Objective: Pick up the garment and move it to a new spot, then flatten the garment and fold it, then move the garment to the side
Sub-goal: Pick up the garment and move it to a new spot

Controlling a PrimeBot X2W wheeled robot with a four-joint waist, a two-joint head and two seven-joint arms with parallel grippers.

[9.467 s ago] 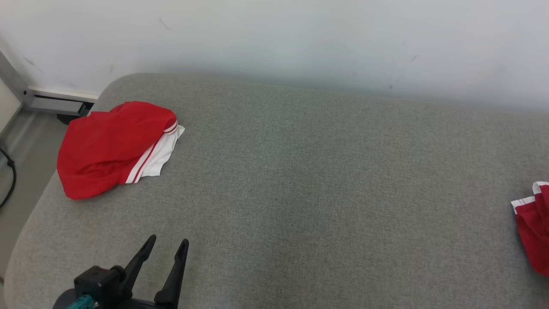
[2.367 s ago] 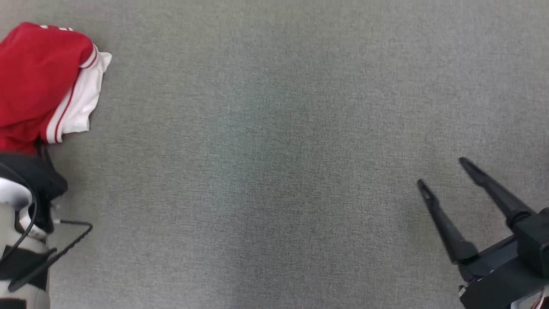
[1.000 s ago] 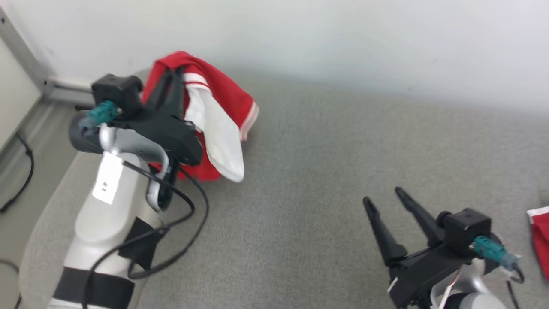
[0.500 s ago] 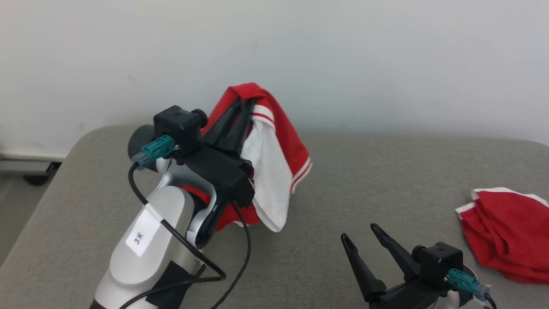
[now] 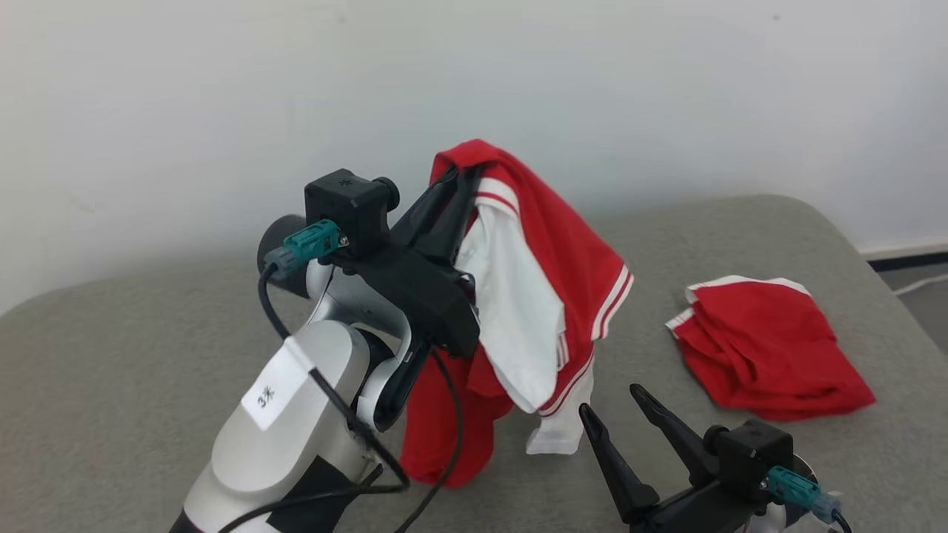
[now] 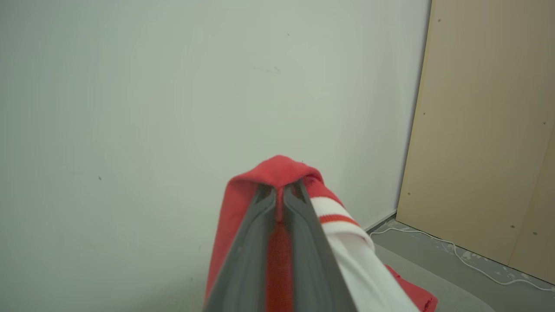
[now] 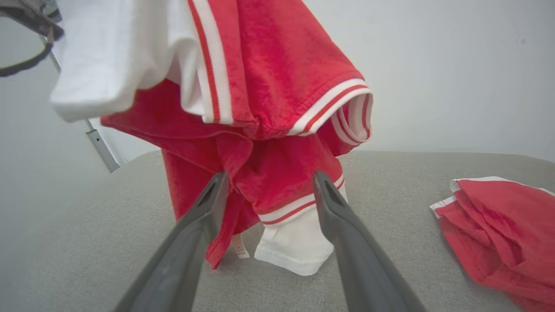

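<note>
A grey fabric-covered counter (image 5: pixel 111 370) runs back to a pale wall (image 5: pixel 222 111). Nearest, low at the front, the right pincer (image 5: pixel 607 398) stands wide open and empty, fingers aimed at the hanging cloth and apart from it. Just beyond it the garment (image 5: pixel 563 252), a red shirt with white panels and striped cuffs, hangs in a bunched column; its lowest white edge and a red fold touch the counter, and the rest is in the air. At the top of the column the left pincer (image 5: pixel 459 178) is closed on a red fold, which drapes over both fingertips. Farther right, a second garment (image 5: pixel 770 348), also red, lies crumpled on the counter, well apart. The cloth looks light, limp and not slippery; it will likely sag and twist from a single hold. The striped hem or cuff nearest the right pincer appears the firmest second hold for spreading it flat.
</note>
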